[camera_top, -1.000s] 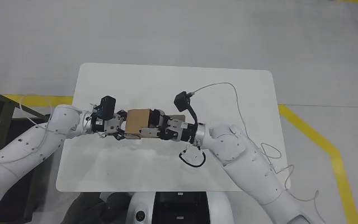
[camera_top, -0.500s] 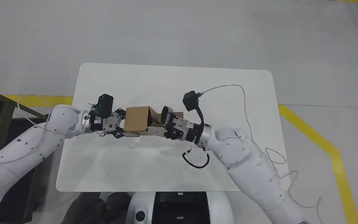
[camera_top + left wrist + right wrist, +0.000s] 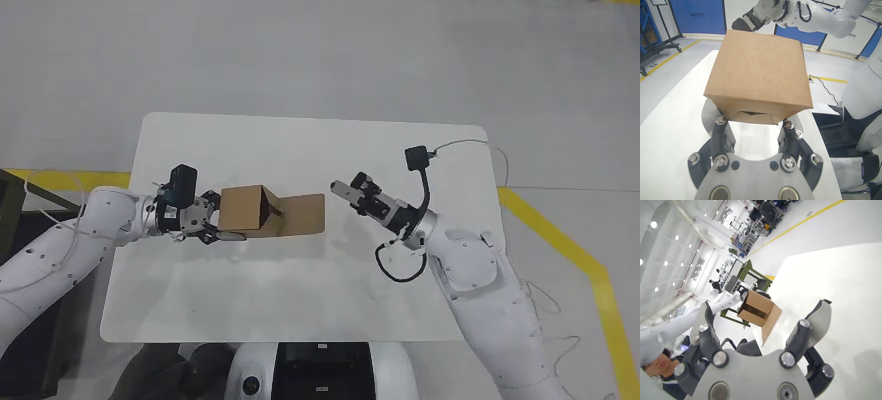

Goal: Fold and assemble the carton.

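**A:** Top view first: where is the carton (image 3: 245, 208)?

**B:** Over the left half of the desk (image 3: 300, 150), about midway between its far and near edges. Its length runs from left to right. One flap (image 3: 302, 214) sticks out flat from the open end, towards the desk's right edge.

**A:** What has hold of it?

**B:** The left gripper (image 3: 207, 218). Its fingers (image 3: 706, 115) are closed in on the carton's other end, one against each side. In the left wrist view they sit at the lower corners of that end. That end is folded shut, with a thin dark gap showing between the tucked flaps.

**A:** Is it resting on the desk or lifted?

**B:** Lifted. It casts a shadow on the desk towards the near edge, and the underside does not touch.

**A:** And the right gripper (image 3: 338, 186)?

**B:** It is spread wide, with nothing between its fingers (image 3: 821, 315). It is near the desk's middle, just past the tip of the flap and a little towards the far edge, clear of the cardboard. It faces the open end. The right wrist view looks into the carton's mouth, with the flap standing out on one side.
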{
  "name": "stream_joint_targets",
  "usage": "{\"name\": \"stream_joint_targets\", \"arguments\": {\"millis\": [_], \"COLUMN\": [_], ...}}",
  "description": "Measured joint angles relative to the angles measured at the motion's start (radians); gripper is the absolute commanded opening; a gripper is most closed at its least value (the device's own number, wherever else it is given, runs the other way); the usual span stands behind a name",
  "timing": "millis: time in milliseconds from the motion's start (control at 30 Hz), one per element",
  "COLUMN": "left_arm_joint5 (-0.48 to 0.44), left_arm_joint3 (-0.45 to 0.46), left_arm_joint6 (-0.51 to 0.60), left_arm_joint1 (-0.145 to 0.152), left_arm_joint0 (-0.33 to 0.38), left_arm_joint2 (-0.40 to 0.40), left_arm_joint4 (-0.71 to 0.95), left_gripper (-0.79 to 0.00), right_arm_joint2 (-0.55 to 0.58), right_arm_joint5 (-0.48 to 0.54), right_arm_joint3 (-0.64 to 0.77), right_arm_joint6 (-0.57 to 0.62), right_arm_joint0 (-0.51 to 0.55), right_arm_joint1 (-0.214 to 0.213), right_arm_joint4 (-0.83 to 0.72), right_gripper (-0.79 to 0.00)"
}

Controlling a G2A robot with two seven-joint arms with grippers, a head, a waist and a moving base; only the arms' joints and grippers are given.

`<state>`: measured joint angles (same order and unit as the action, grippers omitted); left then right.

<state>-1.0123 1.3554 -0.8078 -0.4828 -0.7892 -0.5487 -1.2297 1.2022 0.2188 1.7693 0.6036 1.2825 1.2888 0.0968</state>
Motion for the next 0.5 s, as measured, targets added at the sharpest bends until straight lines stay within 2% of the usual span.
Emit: {"name": "stream_joint_targets", "arguments": {"millis": [233, 500], "left_arm_joint5": [0.0, 0.0], "left_arm_joint3": [0.007, 0.017], "left_arm_joint6": [0.0, 0.0], "left_arm_joint1": [0.009, 0.016], "left_arm_joint0": [-0.018, -0.038], "left_arm_joint2": [-0.029, -0.06], "left_arm_joint4": [0.023, 0.054], "left_gripper": [-0.425, -0.434], "right_arm_joint2": [-0.007, -0.127], "right_arm_joint5": [-0.074, -0.067], "right_arm_joint3": [-0.13, -0.24], "right_arm_joint6": [0.093, 0.152], "right_arm_joint0": [-0.025, -0.084], "right_arm_joint1": [-0.003, 0.014], "right_arm_joint4": [-0.089, -0.12], "right_gripper": [0.0, -0.003]}}
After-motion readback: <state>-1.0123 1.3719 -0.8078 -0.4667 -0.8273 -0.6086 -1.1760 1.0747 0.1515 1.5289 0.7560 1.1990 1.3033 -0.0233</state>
